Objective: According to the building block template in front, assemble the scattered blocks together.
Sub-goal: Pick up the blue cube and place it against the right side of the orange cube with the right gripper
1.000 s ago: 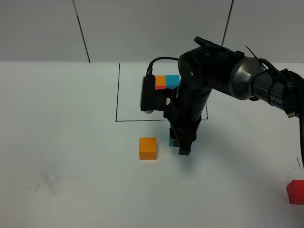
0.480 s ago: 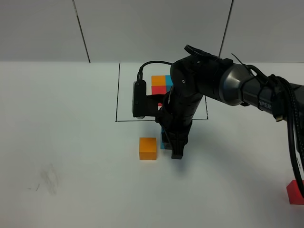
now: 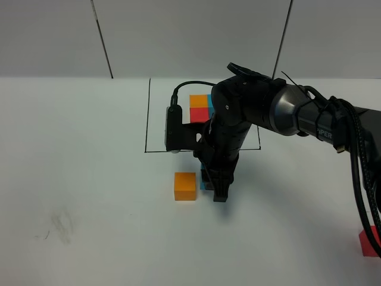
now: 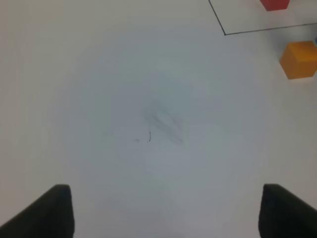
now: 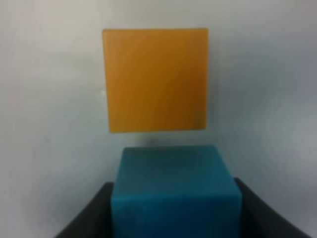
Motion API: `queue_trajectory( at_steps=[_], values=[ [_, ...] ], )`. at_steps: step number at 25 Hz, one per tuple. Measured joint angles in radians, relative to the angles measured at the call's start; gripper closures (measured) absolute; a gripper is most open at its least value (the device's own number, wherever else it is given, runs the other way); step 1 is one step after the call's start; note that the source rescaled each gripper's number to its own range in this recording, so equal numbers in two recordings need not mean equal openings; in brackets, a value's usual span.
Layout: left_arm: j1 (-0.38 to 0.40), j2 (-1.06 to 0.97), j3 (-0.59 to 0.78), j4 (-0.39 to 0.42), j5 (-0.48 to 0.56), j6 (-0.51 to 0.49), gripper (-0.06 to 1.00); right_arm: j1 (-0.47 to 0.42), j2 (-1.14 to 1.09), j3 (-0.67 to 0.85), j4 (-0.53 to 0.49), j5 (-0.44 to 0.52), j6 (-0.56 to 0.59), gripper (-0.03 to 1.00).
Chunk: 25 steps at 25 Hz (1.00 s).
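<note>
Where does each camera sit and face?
Exterior high: mounted high, looking down at the table; right arm and right claw show.
Left wrist: on the left arm, facing table; open left claw tips show.
Right wrist: on the right arm, facing the orange block; right claw grips the blue block.
Shared: all show the orange block.
</note>
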Motion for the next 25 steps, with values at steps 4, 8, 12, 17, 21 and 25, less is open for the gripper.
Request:
queue_trajectory(
  at_steps=[4, 8, 12, 17, 21, 25],
  values=[
    [0.0, 0.0, 0.0, 0.0, 0.0, 0.0, -0.04, 0.0, 0.0, 0.0, 0.001, -0.005, -0.001, 0.7],
    [0.0, 0.0, 0.0, 0.0, 0.0, 0.0, -0.04, 0.0, 0.002, 0.0, 0.001, -0.005, -0.004, 0.7],
    [0.0, 0.0, 0.0, 0.0, 0.0, 0.0, -0.04, 0.0, 0.014, 0.0, 0.012, -0.006, -0.024, 0.7],
    [0.0, 0.0, 0.0, 0.0, 0.0, 0.0, -0.04, 0.0, 0.017, 0.0, 0.022, -0.017, -0.031, 0.7],
    [0.0, 0.0, 0.0, 0.0, 0.0, 0.0, -0.04, 0.0, 0.019, 0.0, 0.022, -0.023, -0.035, 0.7],
    [0.0, 0.0, 0.0, 0.0, 0.0, 0.0, -0.04, 0.0, 0.019, 0.0, 0.023, -0.026, -0.038, 0.7]
  ],
)
